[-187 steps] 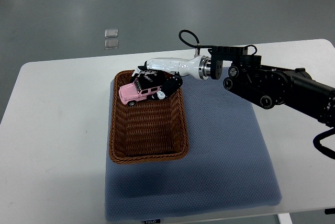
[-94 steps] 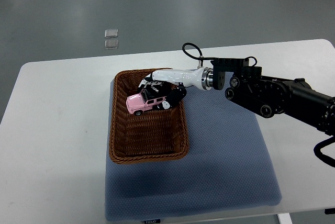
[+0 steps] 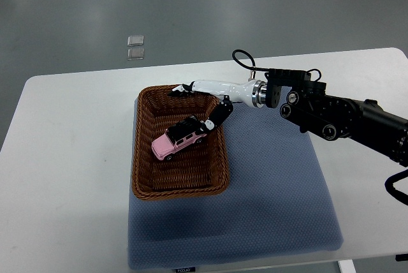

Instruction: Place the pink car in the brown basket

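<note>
The pink car [image 3: 174, 143], with a black roof, lies inside the brown basket [image 3: 148, 191] near its middle, angled toward the upper right. My right hand [image 3: 203, 103] hovers over the basket's far right corner with its fingers spread, and one dark fingertip [image 3: 208, 124] is right by the car's roof. Nothing is held. Its white wrist and black arm [image 3: 331, 115] come in from the right edge. The left arm does not show.
The basket sits on a blue-grey mat [image 3: 274, 196] laid on the white table [image 3: 70, 177]. Two small clear squares [image 3: 134, 46] lie on the grey floor beyond the table's far edge.
The car has dropped from the hand's grasp into the basket and now lies lower and nearer the middle. The fingers have opened and the hand has drawn back to the right.
</note>
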Controlling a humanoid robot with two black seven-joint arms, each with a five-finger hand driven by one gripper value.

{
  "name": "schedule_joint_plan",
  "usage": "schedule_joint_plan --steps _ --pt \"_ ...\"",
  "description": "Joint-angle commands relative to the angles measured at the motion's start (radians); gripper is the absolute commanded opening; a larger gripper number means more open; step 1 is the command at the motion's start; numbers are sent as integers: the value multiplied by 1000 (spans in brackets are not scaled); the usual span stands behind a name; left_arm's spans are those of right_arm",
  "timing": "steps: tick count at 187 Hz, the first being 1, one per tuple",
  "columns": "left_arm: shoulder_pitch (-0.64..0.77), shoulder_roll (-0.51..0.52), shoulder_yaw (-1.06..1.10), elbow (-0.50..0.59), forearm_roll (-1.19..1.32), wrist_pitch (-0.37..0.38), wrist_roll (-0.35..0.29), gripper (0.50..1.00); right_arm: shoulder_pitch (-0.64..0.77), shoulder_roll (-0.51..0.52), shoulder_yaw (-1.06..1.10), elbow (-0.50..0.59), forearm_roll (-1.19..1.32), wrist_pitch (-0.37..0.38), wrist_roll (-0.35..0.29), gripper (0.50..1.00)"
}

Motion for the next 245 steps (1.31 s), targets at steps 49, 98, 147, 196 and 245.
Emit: schedule_joint_plan --steps 49,98,147,196,245 --pt "0 0 0 0 0 0 0 1000 -23 -42 14 -133 683 32 -144 911" --pt "0 0 0 0 0 0 0 1000 -55 -65 14 -178 1068 86 -176 911" --pt "0 0 0 0 0 0 0 1000 -124 -54 70 -192 1466 72 -295 913" --pt "0 0 0 0 0 0 -2 1000 -176 -50 202 -192 1469 87 -284 915" --pt "0 0 0 0 0 0 0 1000 -196 -57 210 -192 1470 123 -284 915"
